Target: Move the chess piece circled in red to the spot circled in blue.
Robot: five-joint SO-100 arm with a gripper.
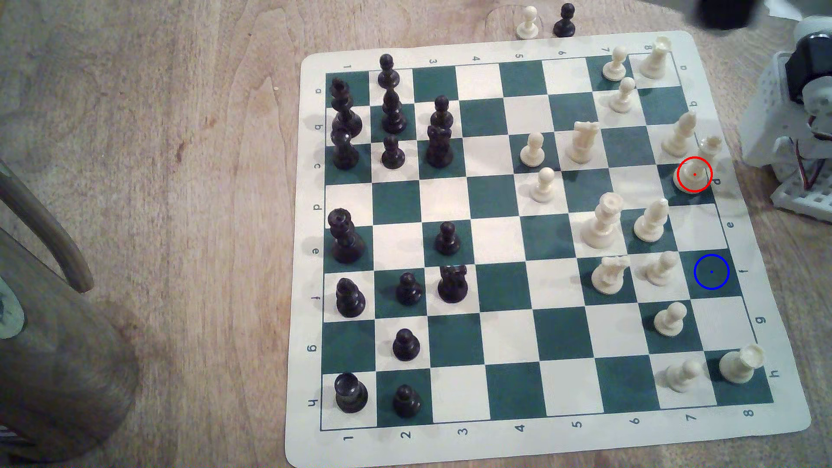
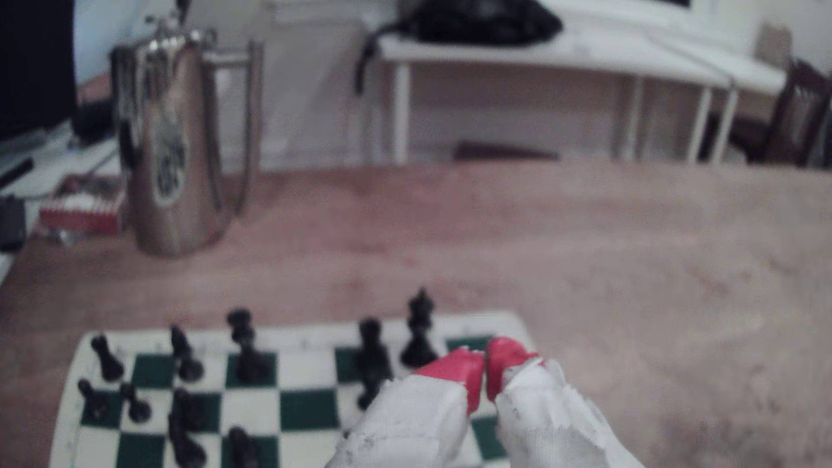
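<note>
While the end effector [image 2: 485,360] hung with its red tips pressed together on nothing above the board's far edge, the spiky-crowned cream piece [image 1: 702,164] stood upright in the red ring at the board's three o'clock edge in the exterior view, the blue-ringed green square [image 1: 711,271] bare at four o'clock, two squares along.

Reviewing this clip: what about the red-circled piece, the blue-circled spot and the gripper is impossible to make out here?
- Circled piece, exterior view: the drawn red ring covers its base and blur smears its crown, so its exact footing is unclear.
- Blue-circled spot, exterior view: shows plainly; no piece on it.
- Gripper, wrist view: red tips nearly touching, nothing between them; soft focus hides any slight gap.
- Arm, exterior view: blurred, cut by the top edge.
</note>
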